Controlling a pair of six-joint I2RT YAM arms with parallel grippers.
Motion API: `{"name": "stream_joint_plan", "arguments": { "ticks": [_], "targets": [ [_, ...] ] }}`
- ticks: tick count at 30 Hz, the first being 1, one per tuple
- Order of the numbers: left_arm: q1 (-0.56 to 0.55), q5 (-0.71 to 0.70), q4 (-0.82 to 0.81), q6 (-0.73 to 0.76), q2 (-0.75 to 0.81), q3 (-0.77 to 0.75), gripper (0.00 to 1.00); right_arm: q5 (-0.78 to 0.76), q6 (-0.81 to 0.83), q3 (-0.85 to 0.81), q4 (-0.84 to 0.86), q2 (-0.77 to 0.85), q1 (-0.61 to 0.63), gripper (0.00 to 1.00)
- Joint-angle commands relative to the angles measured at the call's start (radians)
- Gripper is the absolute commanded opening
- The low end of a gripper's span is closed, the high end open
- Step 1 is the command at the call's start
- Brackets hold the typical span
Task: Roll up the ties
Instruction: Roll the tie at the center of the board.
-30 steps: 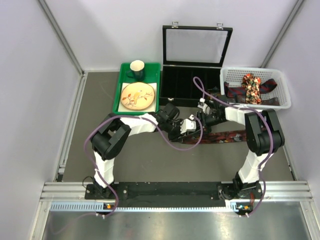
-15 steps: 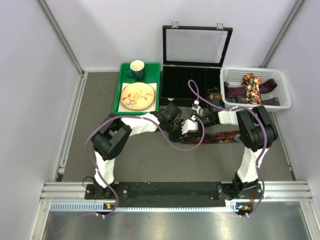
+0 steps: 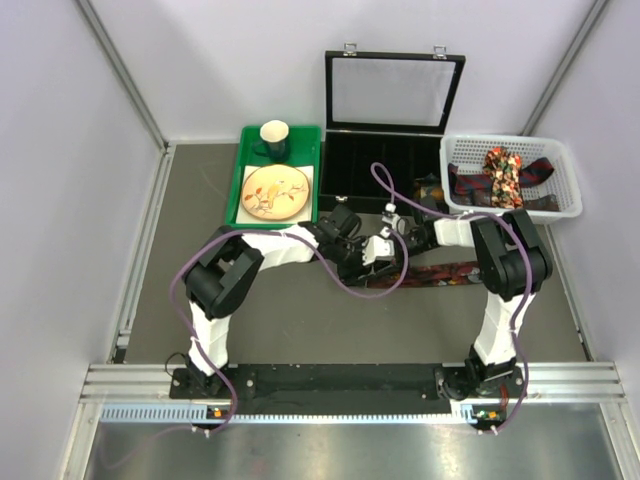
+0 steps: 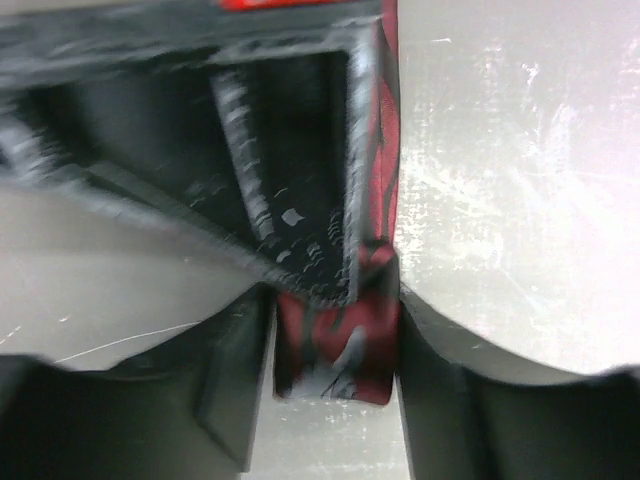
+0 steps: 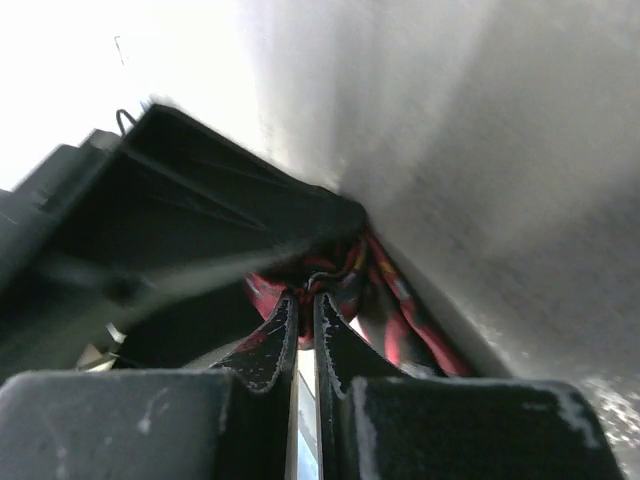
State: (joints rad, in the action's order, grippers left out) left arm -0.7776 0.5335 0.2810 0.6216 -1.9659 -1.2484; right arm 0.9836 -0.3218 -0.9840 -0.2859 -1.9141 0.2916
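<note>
A dark maroon patterned tie point(image 3: 452, 273) lies stretched across the table, running right from the two grippers. My left gripper point(image 3: 372, 254) is open around the tie's folded end, which shows as a red and dark wad point(image 4: 340, 350) between its fingers. My right gripper point(image 3: 393, 238) sits close against the left one. Its fingers are almost together, with their tips point(image 5: 305, 297) pinching the bunched red fabric point(image 5: 395, 300). More ties lie in the white basket point(image 3: 572, 203): a red-orange floral one point(image 3: 503, 172) and dark striped ones point(image 3: 468, 184).
An open black compartment box point(image 3: 385, 172) stands behind the grippers with its lid up. A green tray point(image 3: 232, 195) at the back left holds a plate point(image 3: 274, 192) and a cup point(image 3: 274, 138). Walls close in the left, right and back sides.
My right gripper has moved slightly left and down, close beside the left gripper over the tie's end. The left gripper has barely moved.
</note>
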Motion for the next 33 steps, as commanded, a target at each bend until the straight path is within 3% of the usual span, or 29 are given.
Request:
{"name": "stream_joint_plan", "arguments": {
  "ticks": [1, 5, 12, 21, 25, 27, 30, 33],
  "targets": [
    [0.098, 0.092, -0.055, -0.079, -0.007, 0.101, 0.65, -0.167, 0.11, 0.005, -0.085, -0.046, -0.012, 0.0],
    [0.146, 0.278, -0.264, -0.114, 0.029, 0.194, 0.7, -0.232, 0.119, 0.008, -0.104, -0.045, -0.022, 0.0],
    [0.143, 0.416, -0.635, -0.25, -0.008, 0.302, 0.75, -0.35, 0.118, -0.007, -0.136, -0.028, -0.023, 0.0],
    [0.092, 0.361, -0.986, -0.444, -0.094, 0.342, 0.72, -0.399, 0.13, -0.022, -0.164, -0.028, -0.022, 0.0],
    [0.077, 0.341, -0.99, -0.453, -0.132, 0.317, 0.58, -0.39, 0.135, -0.021, -0.159, -0.03, -0.022, 0.0],
    [0.071, 0.307, -0.965, -0.43, -0.133, 0.316, 0.4, -0.364, 0.136, -0.022, -0.16, -0.03, -0.022, 0.0],
    [0.064, 0.246, -0.777, -0.312, -0.1, 0.299, 0.29, -0.312, 0.141, -0.031, -0.167, -0.026, -0.023, 0.0],
    [0.063, 0.18, -0.513, -0.177, -0.068, 0.27, 0.27, -0.281, 0.144, -0.039, -0.168, -0.013, -0.023, 0.0]
  ]
}}
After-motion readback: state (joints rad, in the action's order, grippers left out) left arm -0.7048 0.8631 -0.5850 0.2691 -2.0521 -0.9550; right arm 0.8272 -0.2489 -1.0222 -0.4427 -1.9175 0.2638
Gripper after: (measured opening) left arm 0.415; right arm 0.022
